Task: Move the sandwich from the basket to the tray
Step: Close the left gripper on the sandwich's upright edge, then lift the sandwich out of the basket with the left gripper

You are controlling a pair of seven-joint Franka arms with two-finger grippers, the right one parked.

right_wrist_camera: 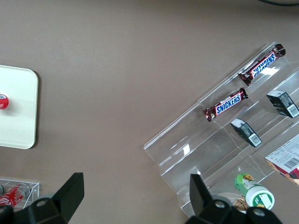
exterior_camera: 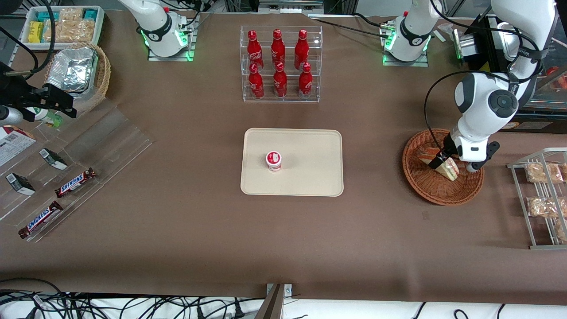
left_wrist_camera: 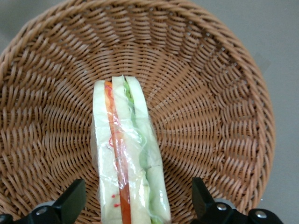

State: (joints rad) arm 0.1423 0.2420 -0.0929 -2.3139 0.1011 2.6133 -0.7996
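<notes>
Your gripper [left_wrist_camera: 135,205] hangs above the basket [exterior_camera: 436,190], its dark fingers [left_wrist_camera: 70,200] spread wide either side of the sandwich [left_wrist_camera: 128,163], gripping nothing. The clear-wrapped white wedge lies on coarse reddish-brown wicker. The smooth cream tray [exterior_camera: 310,177], round-cornered, bears one small red-lidded cup [exterior_camera: 273,160].

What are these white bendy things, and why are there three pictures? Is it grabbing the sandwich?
The white things are robot arms. One picture looks at the table from the front; the other two come from cameras on the arms' wrists. The working arm's hand hangs over the brown basket, open, with a finger on each side of the wrapped sandwich but not squeezing it. In the table's middle lies a cream tray with a little red-topped cup on it. Farther from the front camera stands a rack of red bottles.
</notes>
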